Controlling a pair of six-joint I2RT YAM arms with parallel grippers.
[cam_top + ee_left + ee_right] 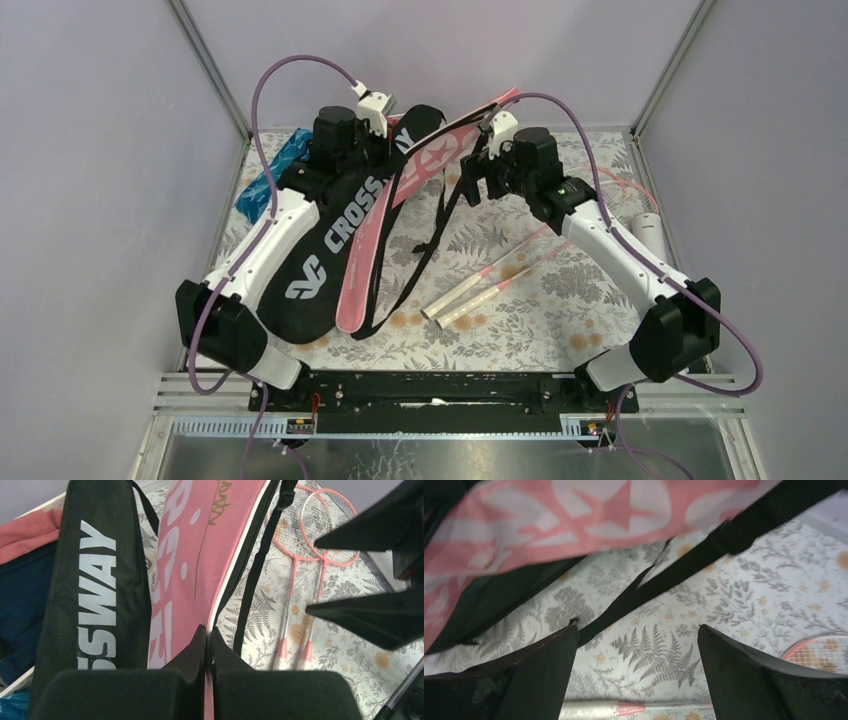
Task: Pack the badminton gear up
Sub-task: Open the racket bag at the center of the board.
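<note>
The black "CROSSWAY" bag (325,235) lies at the left and overlaps the pink bag (430,150). My left gripper (207,635) is shut on the pink bag's (190,555) white-trimmed edge, beside the black bag (95,580). My right gripper (472,180) hangs open above the cloth near the pink bag's black strap (664,585), nothing between its fingers (636,627). Two pink-framed rackets (480,288) lie on the cloth to the right, white handles toward me. The white tube (648,228) lies at the right edge.
A fern-patterned cloth (540,320) covers the table. A white basket (17,682) with navy and red clothes stands at the far left, next to a blue packet (265,180). Grey walls close in both sides. The strap (425,250) loops across the middle.
</note>
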